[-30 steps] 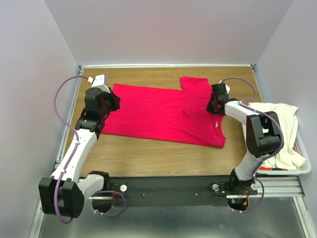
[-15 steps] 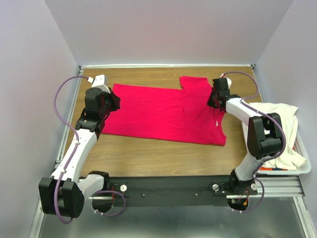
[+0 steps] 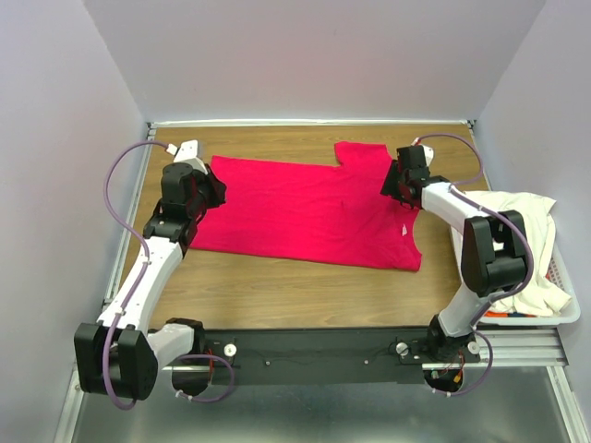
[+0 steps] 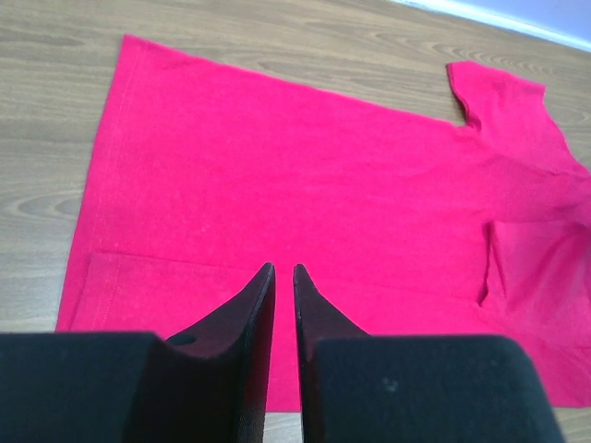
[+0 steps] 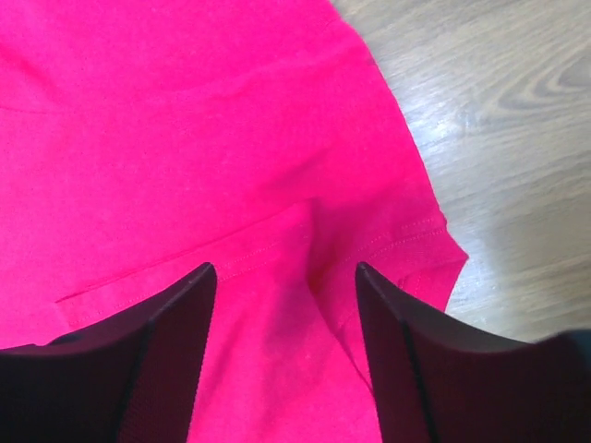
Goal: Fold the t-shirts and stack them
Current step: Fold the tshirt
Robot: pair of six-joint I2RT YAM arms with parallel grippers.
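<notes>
on the table [image 3: 277, 286], red t-shirt [image 3: 305, 208] lies beneath the right gripper [image 5: 283, 272].

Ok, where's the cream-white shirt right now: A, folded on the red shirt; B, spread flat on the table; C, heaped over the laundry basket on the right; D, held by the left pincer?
C: the cream-white shirt lies bunched over the white basket at far right; only the red shirt is spread out flat.
</notes>
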